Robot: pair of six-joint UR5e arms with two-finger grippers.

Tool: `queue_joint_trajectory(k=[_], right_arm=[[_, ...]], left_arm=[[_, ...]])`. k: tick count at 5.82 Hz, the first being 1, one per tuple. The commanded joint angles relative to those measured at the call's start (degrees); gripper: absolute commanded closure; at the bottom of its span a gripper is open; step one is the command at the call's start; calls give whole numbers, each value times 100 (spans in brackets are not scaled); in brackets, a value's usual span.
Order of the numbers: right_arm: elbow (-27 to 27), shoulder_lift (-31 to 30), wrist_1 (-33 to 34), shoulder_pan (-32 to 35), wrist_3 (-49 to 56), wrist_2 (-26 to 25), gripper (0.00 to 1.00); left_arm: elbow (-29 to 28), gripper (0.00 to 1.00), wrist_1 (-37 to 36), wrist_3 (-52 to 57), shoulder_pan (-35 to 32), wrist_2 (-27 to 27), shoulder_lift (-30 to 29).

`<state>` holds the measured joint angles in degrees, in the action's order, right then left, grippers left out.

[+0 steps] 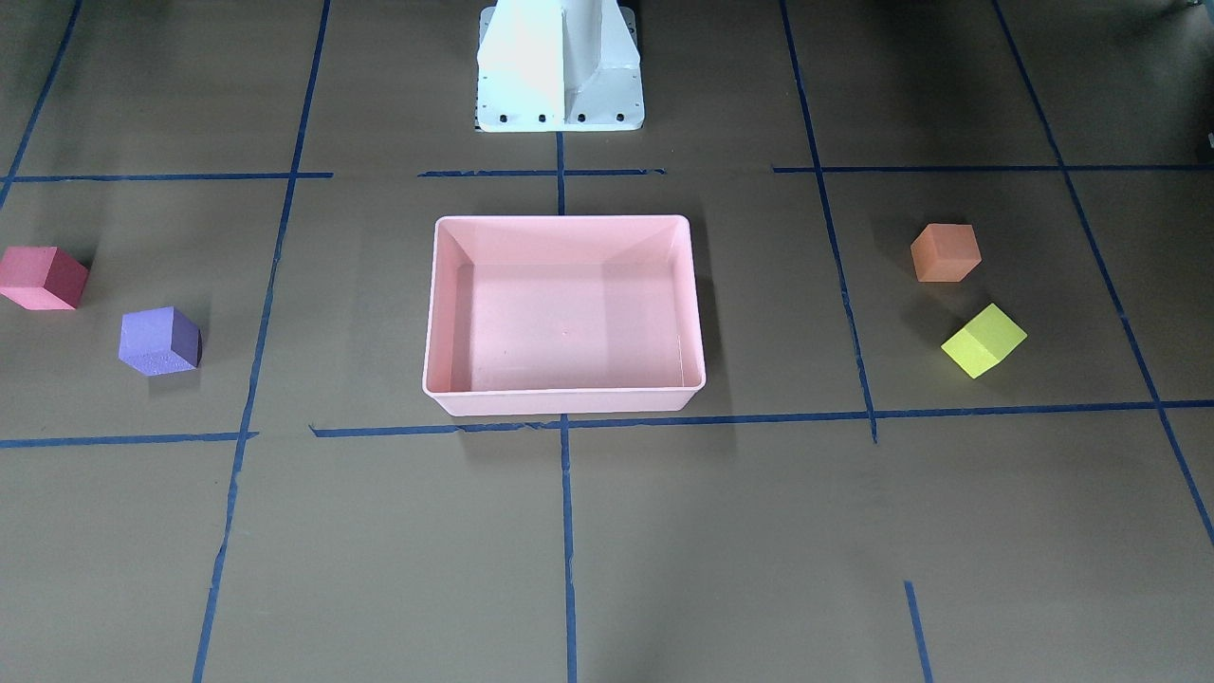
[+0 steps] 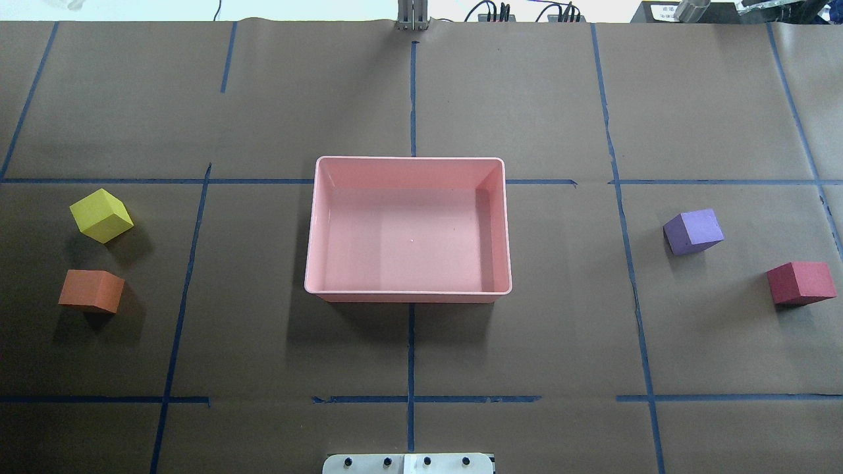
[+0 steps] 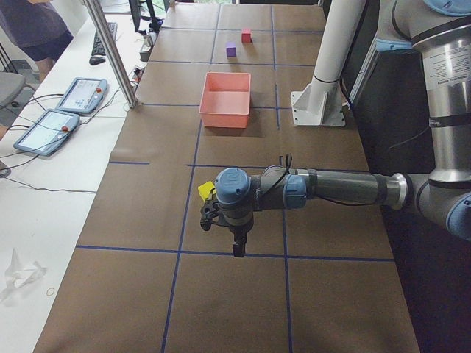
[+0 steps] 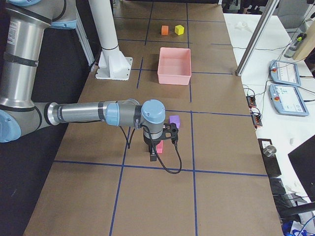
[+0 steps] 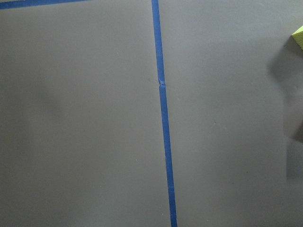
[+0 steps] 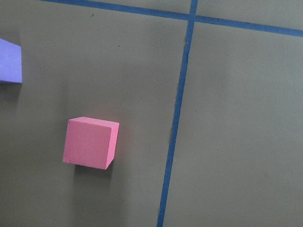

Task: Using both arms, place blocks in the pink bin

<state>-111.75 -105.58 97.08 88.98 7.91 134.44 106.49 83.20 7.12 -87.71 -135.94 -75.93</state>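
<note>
Your left arm (image 3: pixel 338 189) and right arm (image 4: pixel 83 112) reach flat over the table (image 3: pixel 221 309); left claw (image 3: pixel 237 248) and right claw (image 4: pixel 152 157) point down. You cannot tell if they are spread.

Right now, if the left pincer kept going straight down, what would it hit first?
The left pincer would probably meet just the paper-covered table, near a blue tape line; the yellow block sits aside.

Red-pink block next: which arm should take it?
Right. The red-pink block lies right of the pink bin, and the right arm hangs close over it; its wrist camera sees the block. The left arm is across the bin, near the yellow block.
</note>
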Motion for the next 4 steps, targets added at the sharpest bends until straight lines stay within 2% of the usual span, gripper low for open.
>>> queue_joint_trajectory(k=[1,2,4], right_arm=[[-4,237,-101,-273,-8,3,0],[4,483,-93,-580,-365,12,0],[13,1343,-102,-1318,-1777,-14,0]], left_arm=[[64,0,3,9,9,-3,17],[74,0,3,9,9,-12,26],[82,0,3,9,9,-29,26]])
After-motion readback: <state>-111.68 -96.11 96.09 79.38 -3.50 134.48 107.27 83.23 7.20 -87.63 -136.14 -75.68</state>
